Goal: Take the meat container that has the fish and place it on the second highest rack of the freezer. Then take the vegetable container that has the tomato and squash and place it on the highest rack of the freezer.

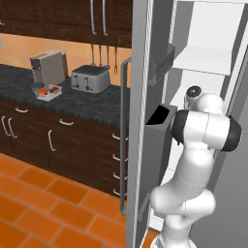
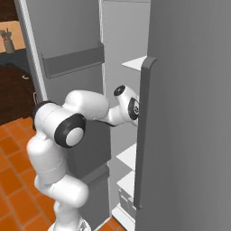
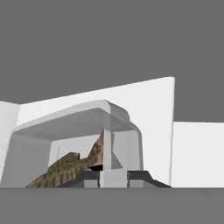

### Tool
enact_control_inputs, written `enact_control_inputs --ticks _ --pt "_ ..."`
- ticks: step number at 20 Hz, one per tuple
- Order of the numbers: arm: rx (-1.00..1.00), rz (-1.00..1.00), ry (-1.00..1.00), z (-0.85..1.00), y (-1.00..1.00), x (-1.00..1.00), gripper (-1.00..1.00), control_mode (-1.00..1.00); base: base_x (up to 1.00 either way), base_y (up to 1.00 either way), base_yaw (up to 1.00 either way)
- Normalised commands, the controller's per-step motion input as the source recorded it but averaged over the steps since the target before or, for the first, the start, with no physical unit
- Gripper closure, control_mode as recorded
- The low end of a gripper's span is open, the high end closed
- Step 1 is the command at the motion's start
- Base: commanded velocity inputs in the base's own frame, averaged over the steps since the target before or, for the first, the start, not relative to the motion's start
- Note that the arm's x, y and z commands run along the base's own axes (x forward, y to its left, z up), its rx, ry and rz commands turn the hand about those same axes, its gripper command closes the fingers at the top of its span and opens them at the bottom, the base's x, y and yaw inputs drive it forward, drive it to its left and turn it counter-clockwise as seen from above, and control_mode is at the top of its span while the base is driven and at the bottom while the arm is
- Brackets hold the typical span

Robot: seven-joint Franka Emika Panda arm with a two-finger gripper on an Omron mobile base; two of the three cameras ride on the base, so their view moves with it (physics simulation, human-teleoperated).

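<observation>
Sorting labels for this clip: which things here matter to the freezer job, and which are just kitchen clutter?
Job:
meat container with fish, at the pincer
vegetable container on the counter
freezer racks

Clutter:
toaster
utensil holder

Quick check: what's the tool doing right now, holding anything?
Tool: shut on the rim of the clear meat container with the fish inside.

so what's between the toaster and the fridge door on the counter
Nothing: in the left base view the dark counter lies bare from the toaster to the open fridge door.
</observation>
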Motion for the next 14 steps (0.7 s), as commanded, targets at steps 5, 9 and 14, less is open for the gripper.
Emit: enact_control_inputs --ticks 5,9,14 --pt "0.00 0.00 0.00 -0.30 -0.23 0.48 1.00 -1.00 0.00 0.00 0.00" --pt "0.00 0.00 0.00 -0.11 -0.11 0.24 1.00 -1.00 0.00 0.00 0.00" --pt "0.00 0.00 0.00 0.00 0.00 0.00 1.00 -1.00 0.00 0.00 0.00"
